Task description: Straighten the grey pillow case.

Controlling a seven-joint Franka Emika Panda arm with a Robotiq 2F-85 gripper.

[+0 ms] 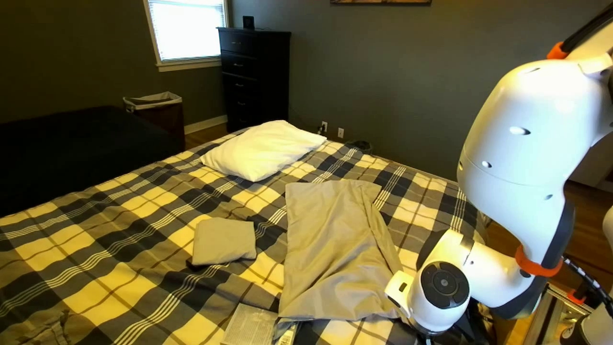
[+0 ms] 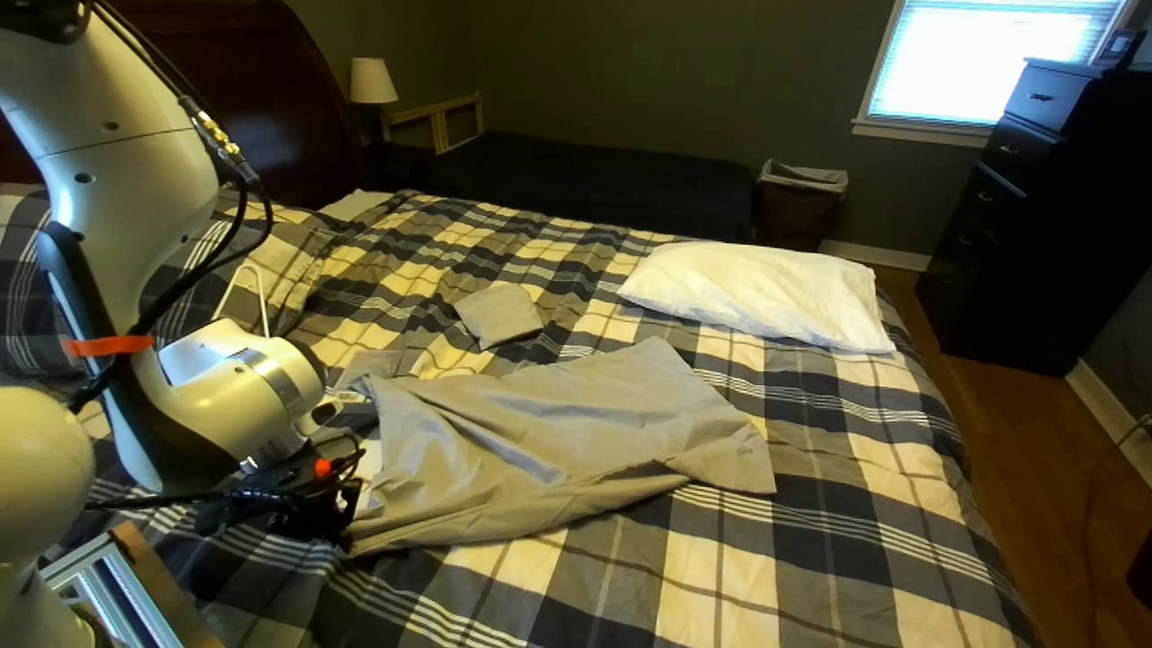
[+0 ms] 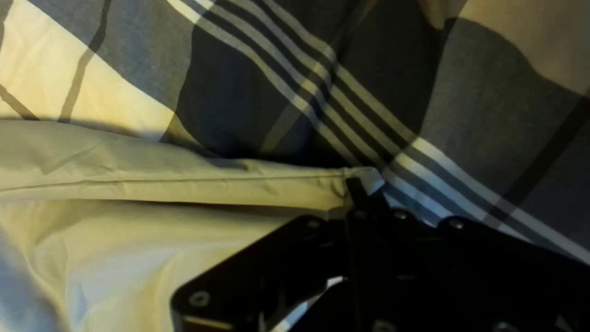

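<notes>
Dark walls (image 1: 383, 72) close in the room, with a bright window (image 1: 187, 28) and a black dresser (image 1: 258, 72) beyond the white pillow (image 1: 263, 148), which rests on the plaid bedspread (image 1: 119, 249). Near that pillow, but not touching it, the grey pillow case (image 1: 335, 249) is spread lengthwise in both exterior views, wrinkled through its middle, with one long side partly folded over. Its other end lies well apart from the pillow, and there the gripper (image 3: 363, 190) has its fingertips together, pinched on the case's corner farthest from the pillow. In the wrist view a small tip of fabric pokes out past them, and a seamed edge runs back above a dark fold. Also apart from the pillow sits a small folded grey cloth (image 1: 224, 241). On the bed's side away from the pillow, the white arm (image 1: 522, 129) bends low.
</notes>
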